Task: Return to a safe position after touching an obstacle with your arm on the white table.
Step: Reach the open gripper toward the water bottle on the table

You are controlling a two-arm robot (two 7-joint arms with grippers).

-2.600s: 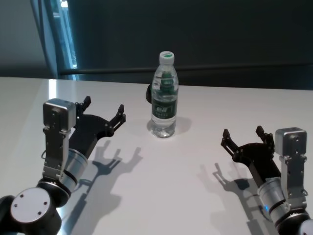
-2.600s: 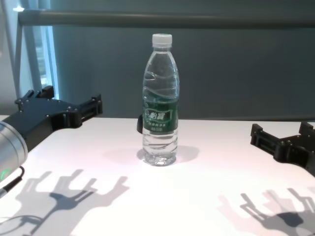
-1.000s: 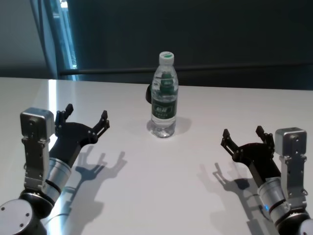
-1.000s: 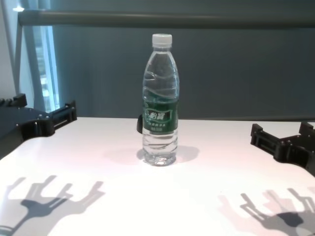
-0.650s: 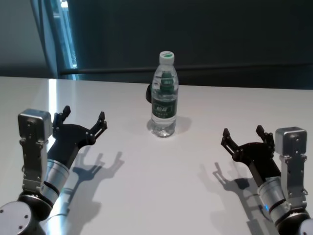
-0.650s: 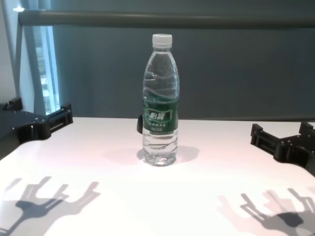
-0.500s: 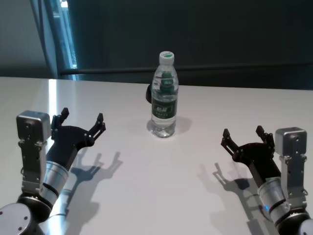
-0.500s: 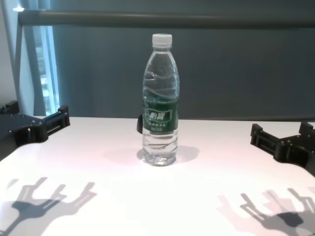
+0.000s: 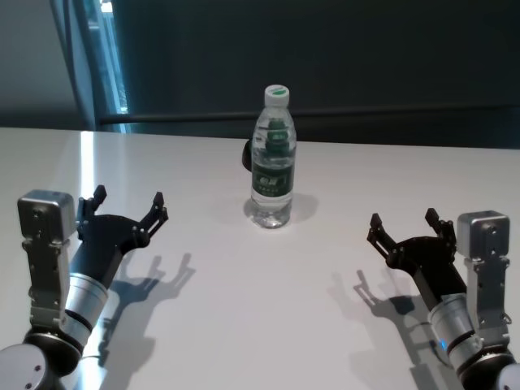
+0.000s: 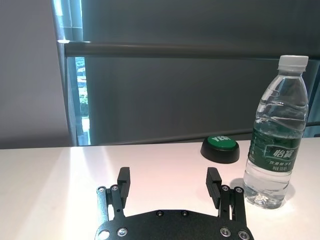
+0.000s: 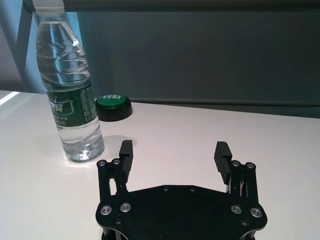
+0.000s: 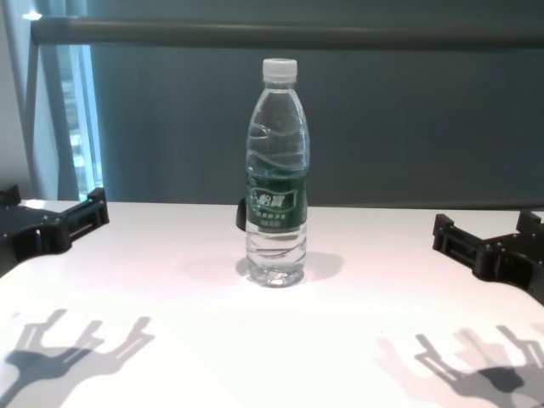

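Left arm held clear of the bottle; right arm parked

The water bottle [image 9: 272,158] stands upright near the middle of the white table [image 9: 260,325], with a green button [image 10: 219,146] just behind it; the left gripper [image 9: 126,210] sits at its eight o'clock, well apart, fingers spread and holding nothing, likely so no contact remains; the right gripper [image 9: 404,228] waits at four o'clock, fingers likewise released and empty.

A dark wall [image 9: 341,57] is running behind; daylight is coming through a narrow window strip [image 9: 110,65] at far left.
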